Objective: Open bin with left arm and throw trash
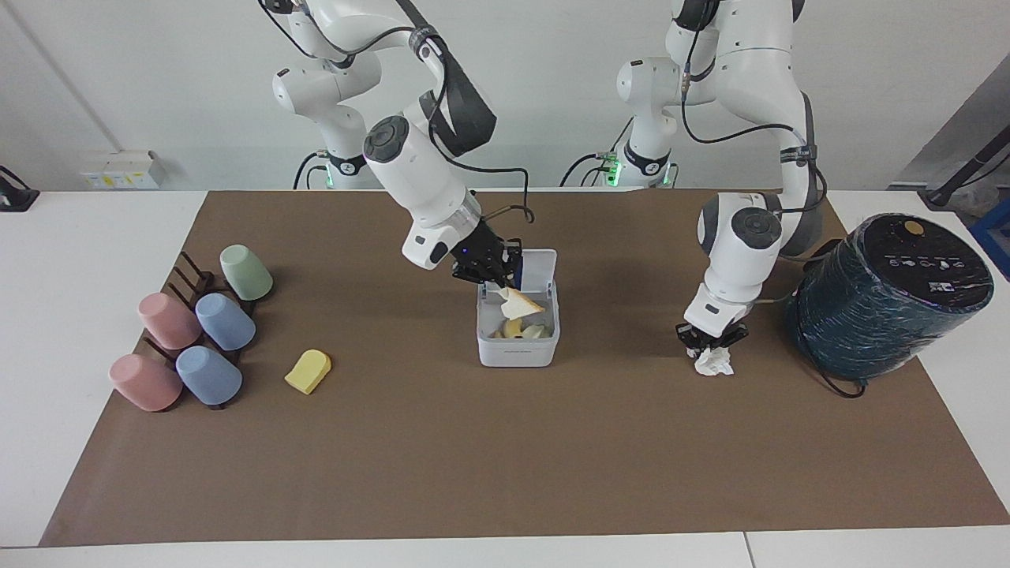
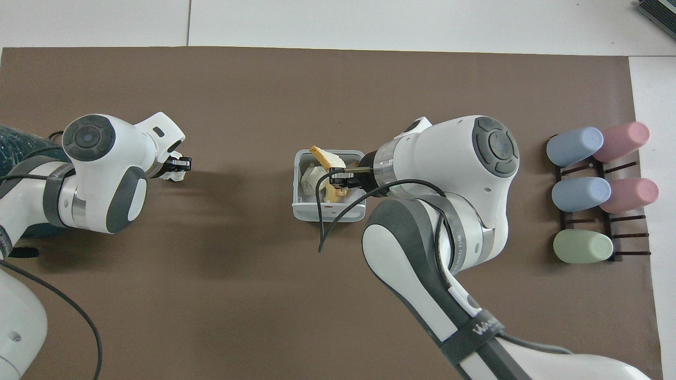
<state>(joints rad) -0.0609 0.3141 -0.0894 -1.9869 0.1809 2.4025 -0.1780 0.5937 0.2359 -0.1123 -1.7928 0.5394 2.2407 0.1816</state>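
The white bin (image 1: 518, 350) (image 2: 302, 212) stands mid-mat with its lid (image 1: 540, 267) swung up toward the robots. Scraps of trash lie inside it. My right gripper (image 1: 499, 285) (image 2: 334, 181) hangs over the open bin, shut on a pale triangular bread slice (image 1: 522, 302) (image 2: 325, 156) that dangles just above the rim. Toward the left arm's end, my left gripper (image 1: 712, 345) (image 2: 179, 164) points down with its fingers pinched onto the crumpled white tissue (image 1: 712, 364) (image 2: 174, 176) on the mat. A yellow block (image 1: 308, 371) lies toward the right arm's end.
A big dark teal wrapped cylinder (image 1: 892, 296) (image 2: 21, 145) stands close beside the left arm. A dark rack of pastel cups (image 1: 197, 331) (image 2: 597, 190) sits at the right arm's end. A black cable (image 2: 327, 227) loops off the right wrist over the bin.
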